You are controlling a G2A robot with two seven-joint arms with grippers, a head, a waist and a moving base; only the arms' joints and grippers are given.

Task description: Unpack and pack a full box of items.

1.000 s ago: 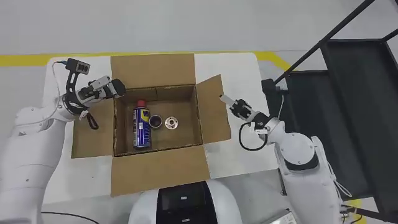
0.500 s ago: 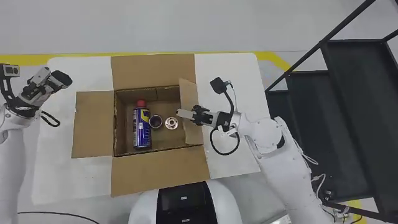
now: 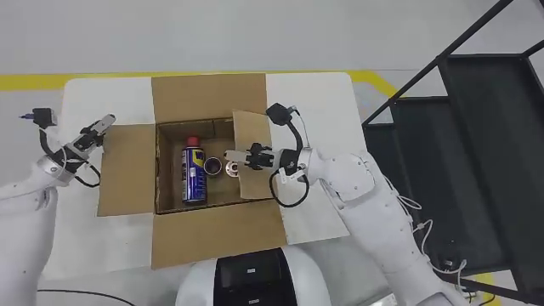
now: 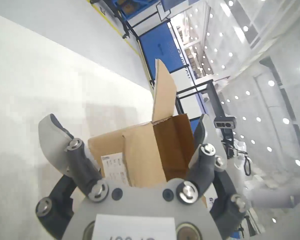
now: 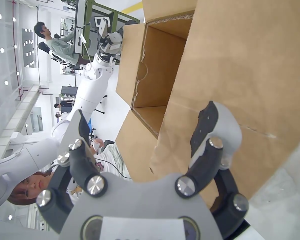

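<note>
You are at one end of the job, and the views do not settle which. The cardboard box holds a blue-and-yellow spray can along its left inside wall. A short metal tube and a metal ring lie just beside the can toward the box's middle, so every item you can see is inside. Three flaps lie flat outward (far, left and near), while the right flap stands tipped in over the opening. The right gripper is at that flap, fingers apart and both on the flap's outer side, clamped on nothing. The left gripper hangs just outside the box's left flap, also spread and carrying nothing. If you are unpacking, all three items are left to lift out. If you are packing, the contents are in and four flaps remain to fold.
</note>
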